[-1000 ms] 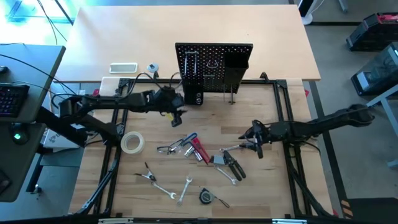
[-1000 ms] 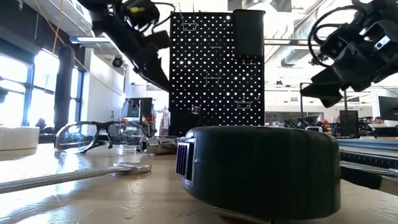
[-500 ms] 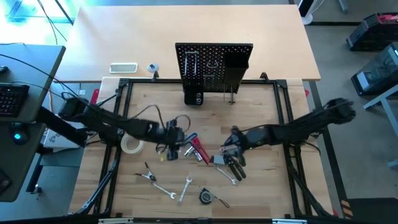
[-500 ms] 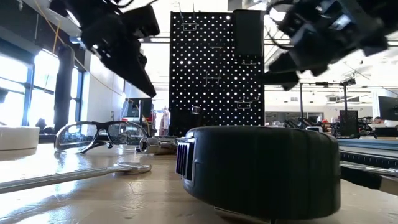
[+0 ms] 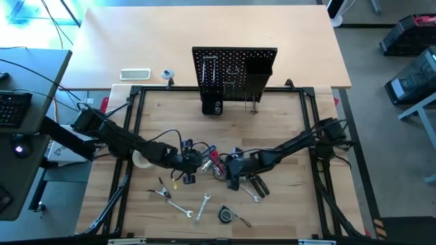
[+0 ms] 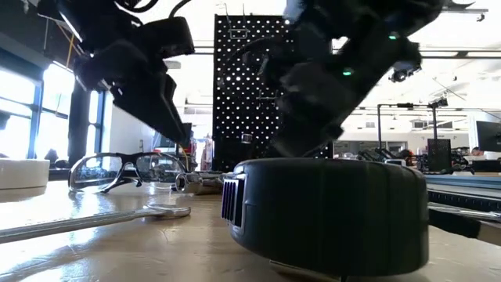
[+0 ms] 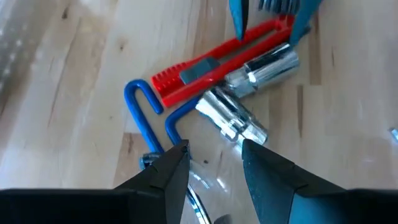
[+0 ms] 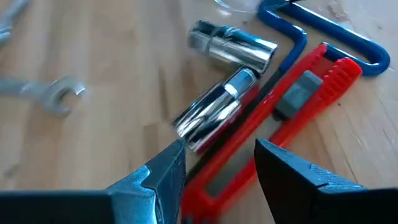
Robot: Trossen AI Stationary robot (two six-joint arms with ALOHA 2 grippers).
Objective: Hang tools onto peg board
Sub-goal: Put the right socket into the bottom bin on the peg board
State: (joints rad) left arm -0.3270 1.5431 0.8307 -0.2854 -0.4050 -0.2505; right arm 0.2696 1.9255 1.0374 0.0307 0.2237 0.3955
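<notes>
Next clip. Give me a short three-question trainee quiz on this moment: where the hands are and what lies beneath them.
1. True or false: both hands are down over the cluster of tools at mid-table.
2. Which tool lies beside the two chrome sockets? A) red utility knife B) yellow screwdriver C) green hammer
3. Fill in: the left hand's open fingers frame the lens of the clear ____.

Key:
1. True. The left hand and right hand both hover open over the tools, far from the peg board.
2. A, the red utility knife, with the blue hex key alongside.
3. glasses.
</notes>
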